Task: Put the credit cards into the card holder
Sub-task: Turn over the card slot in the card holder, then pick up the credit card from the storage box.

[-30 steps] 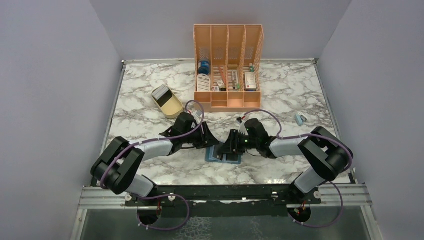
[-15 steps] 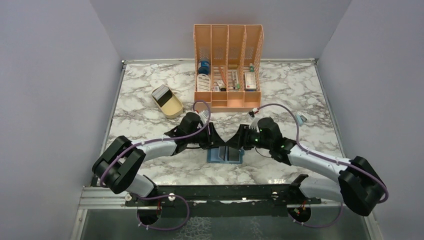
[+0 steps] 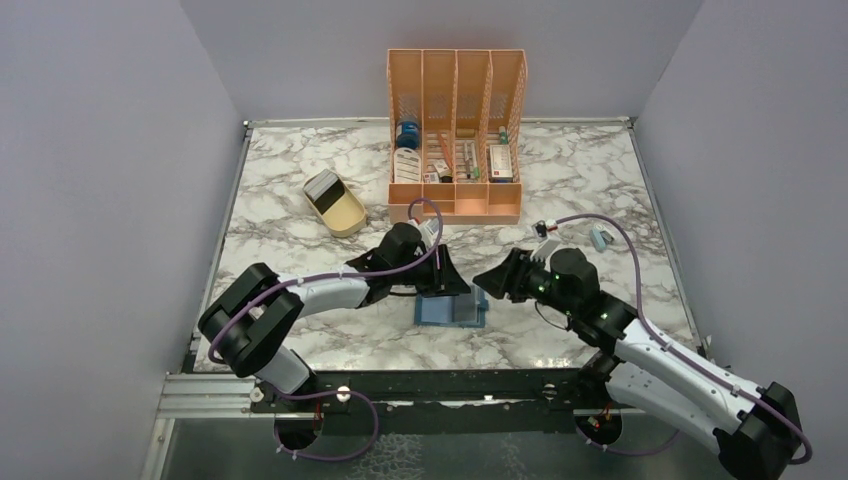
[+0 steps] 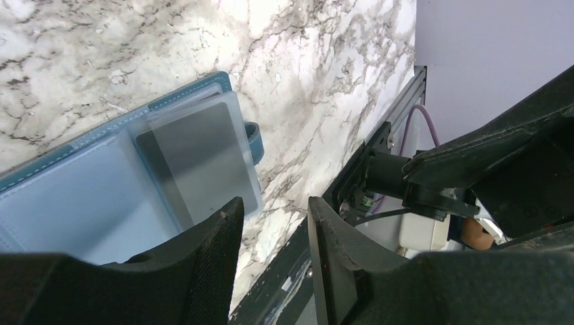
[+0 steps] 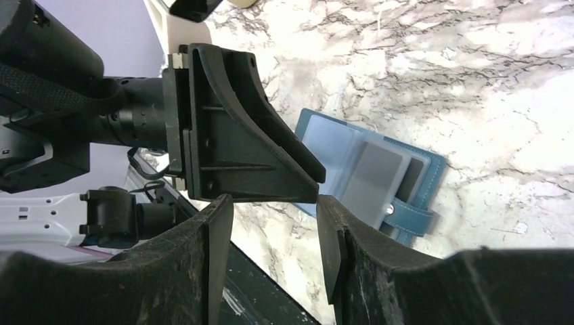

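The teal-blue card holder point(image 3: 447, 312) lies open and flat on the marble near the front edge. A grey credit card point(image 4: 200, 159) sits under a clear pocket on its tab side, also seen as the grey card point(image 5: 378, 177) beside the snap tab point(image 5: 408, 218). My left gripper point(image 3: 450, 281) hangs over the holder's far edge, open with nothing between its fingers; in the wrist view the left gripper point(image 4: 274, 206) frames bare marble. My right gripper point(image 3: 497, 279) stands just right of the holder, open and empty, and the right gripper point(image 5: 274, 202) faces the left one.
An orange slotted organiser point(image 3: 456, 135) with small items stands at the back centre. A shallow beige tray point(image 3: 335, 203) lies at the back left. A small teal object point(image 3: 600, 238) rests at the right. The table's black front rail point(image 4: 338, 196) runs close in front of the holder.
My right gripper has drawn back to the right, off the card holder, and its arm has swung outward. My left gripper has shifted right along the holder's far edge.
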{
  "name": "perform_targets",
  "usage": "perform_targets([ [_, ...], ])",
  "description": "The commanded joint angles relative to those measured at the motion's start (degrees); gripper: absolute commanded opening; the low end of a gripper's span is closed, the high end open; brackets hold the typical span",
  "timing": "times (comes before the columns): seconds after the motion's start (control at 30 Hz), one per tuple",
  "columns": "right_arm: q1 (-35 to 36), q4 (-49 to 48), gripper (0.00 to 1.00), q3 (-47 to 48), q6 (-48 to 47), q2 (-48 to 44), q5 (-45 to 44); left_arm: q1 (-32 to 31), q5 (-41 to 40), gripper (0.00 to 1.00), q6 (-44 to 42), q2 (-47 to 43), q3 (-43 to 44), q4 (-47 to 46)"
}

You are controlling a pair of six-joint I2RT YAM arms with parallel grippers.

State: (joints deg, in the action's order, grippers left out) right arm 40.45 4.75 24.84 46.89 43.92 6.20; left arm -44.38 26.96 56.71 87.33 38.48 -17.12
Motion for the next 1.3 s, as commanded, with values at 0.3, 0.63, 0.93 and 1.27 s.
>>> perform_targets([
  [0.3, 0.25, 7.83, 0.49, 3.42, -1.29, 5.58, -0.43, 0.98, -14.68, 0.41, -14.38, -5.78, 7.62, 19.02],
  [0.63, 0.25, 5.83, 0.49, 2.34, -3.25, 6.02, 2.55, 13.54, -28.16, 0.44, -37.74, -9.22, 17.98, 38.66],
  [0.93, 0.25, 7.97, 0.49, 4.22, -5.27, 6.23, 1.56, 22.94, -37.44, 0.46, -59.36, -5.51, 24.73, 42.93],
  [1.27, 0.24, 6.82, 0.49, 4.67, -5.84, 7.82, 3.55, 31.2, -45.27, 0.48, -72.15, 10.46, 36.68, 43.61],
])
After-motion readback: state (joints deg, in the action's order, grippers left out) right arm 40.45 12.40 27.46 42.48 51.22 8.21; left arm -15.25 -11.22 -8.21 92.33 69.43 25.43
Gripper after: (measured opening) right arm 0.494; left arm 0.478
